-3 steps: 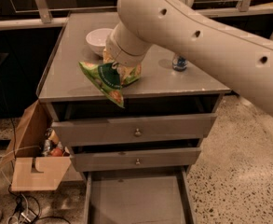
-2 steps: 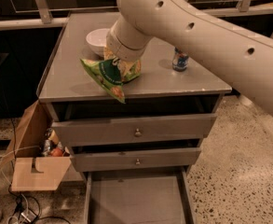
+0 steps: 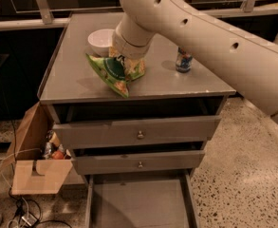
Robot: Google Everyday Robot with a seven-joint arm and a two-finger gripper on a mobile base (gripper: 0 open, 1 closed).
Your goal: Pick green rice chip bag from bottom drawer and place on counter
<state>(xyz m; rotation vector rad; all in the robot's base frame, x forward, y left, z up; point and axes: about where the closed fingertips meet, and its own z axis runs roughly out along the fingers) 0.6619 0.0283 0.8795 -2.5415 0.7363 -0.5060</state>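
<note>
The green rice chip bag (image 3: 111, 70) hangs from my gripper (image 3: 124, 61) just above the front left part of the grey counter (image 3: 186, 87). It casts a shadow on the top. The gripper is shut on the bag's upper edge and is mostly hidden under the big white wrist. The bottom drawer (image 3: 138, 203) is pulled open below, with a plain grey inside and nothing showing in it.
A white bowl (image 3: 99, 41) stands on the counter just behind the bag. A blue-and-silver can (image 3: 183, 61) stands to the right. The two upper drawers (image 3: 138, 134) are slightly open. A cardboard box (image 3: 34, 175) with items sits on the floor at left.
The arm has carried the bag a little farther back over the counter, so its lower tip no longer hangs past the front edge. The can is more uncovered.
</note>
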